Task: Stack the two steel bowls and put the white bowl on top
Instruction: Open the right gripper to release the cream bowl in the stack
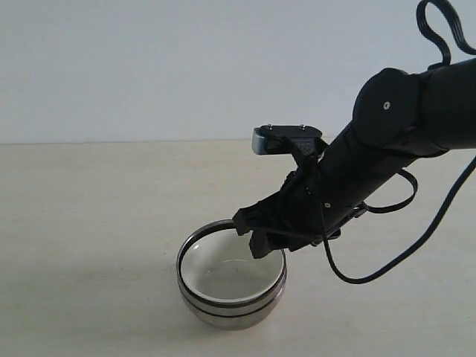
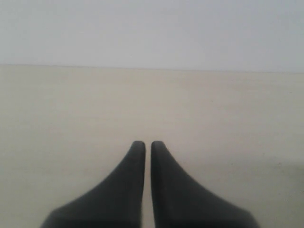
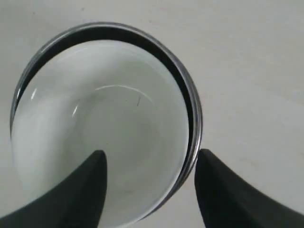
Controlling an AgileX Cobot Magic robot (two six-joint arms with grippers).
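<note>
The right black two-fingered gripper [image 1: 256,236] is spread astride the rim of the small cream-white glossy bowl [image 3: 95,118], one finger inside it and one outside the steel, apparently about to grip it. That bowl sits nested atop the two stacked mirror-shiny round steel bowls [image 1: 232,311]. The left gripper [image 2: 147,145], fingers pressed together, idles over bare beige table [image 2: 71,104].

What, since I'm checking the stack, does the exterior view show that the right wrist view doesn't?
Exterior only: the steel bowls' stacked outer walls, and the right arm. Right wrist only: the right hand open, one finger over the white bowl, one outside the steel rim. Both: the white bowl nested on top, on the table.
</note>
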